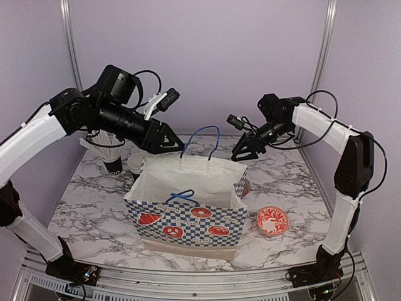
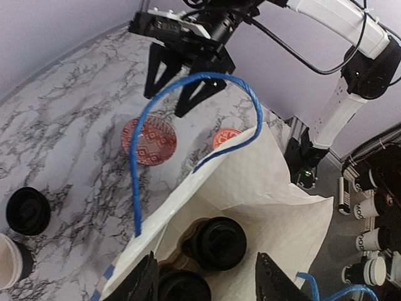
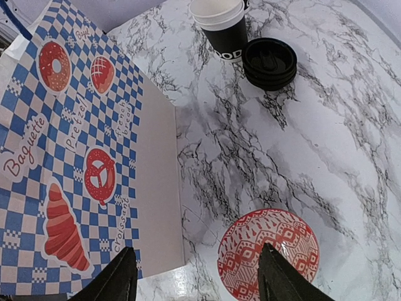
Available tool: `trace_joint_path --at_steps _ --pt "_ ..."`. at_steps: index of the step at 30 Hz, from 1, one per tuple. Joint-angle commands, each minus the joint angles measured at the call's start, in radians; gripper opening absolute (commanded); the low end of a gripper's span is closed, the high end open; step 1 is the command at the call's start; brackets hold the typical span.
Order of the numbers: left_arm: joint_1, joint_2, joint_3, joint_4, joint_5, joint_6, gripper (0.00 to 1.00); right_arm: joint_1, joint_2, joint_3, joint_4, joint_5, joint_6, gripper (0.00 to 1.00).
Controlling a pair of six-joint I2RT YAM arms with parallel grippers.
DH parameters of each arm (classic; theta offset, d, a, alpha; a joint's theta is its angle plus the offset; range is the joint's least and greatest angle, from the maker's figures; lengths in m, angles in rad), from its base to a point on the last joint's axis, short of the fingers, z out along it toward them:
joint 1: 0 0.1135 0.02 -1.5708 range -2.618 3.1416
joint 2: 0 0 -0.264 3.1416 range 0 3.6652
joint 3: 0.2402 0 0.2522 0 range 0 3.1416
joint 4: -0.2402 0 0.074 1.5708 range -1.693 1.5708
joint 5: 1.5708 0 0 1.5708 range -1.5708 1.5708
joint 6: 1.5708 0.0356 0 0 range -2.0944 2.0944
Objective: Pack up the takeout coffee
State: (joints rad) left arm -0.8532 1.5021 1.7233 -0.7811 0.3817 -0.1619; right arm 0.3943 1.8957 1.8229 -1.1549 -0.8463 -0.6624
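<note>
Left arm (image 1: 32, 139): white shells, black joints, a black cable looping above the wrist, white bracket beside it.
Right arm (image 1: 321, 123): white shells, black elbow block, black cables trailing.
Left gripper (image 1: 168, 143): black, wedge-shaped.
Right gripper (image 1: 241, 154): black, tapered.

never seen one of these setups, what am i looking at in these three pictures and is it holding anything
These are two robot arms bolted at the near edge of a marble-patterned table, each ending in a two-finger tool. The wide picture comes from a camera above and behind them; the other two come from cameras on the wrists. The left tool hangs above an open paper bag and the right tool beside it, both open, holding nothing. The left wrist view looks down into the bag, where lidded black coffee cups sit. On the table: red patterned bowls, a stack of black lids, an unlidded cup and a cup of straws.
</note>
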Motion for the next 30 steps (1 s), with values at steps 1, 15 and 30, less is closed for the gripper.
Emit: trace_joint_path --at_steps 1,15,30 --pt "0.067 -0.11 0.063 -0.01 -0.326 0.051 0.54 -0.002 -0.029 -0.01 0.02 0.008 0.004 0.64" --pt "0.449 -0.014 -0.184 -0.006 -0.692 0.122 0.59 -0.001 -0.017 -0.021 0.02 0.013 -0.003 0.64" --pt "0.501 0.141 -0.192 0.087 -0.716 0.196 0.49 -0.002 -0.005 -0.027 0.026 0.013 -0.004 0.63"
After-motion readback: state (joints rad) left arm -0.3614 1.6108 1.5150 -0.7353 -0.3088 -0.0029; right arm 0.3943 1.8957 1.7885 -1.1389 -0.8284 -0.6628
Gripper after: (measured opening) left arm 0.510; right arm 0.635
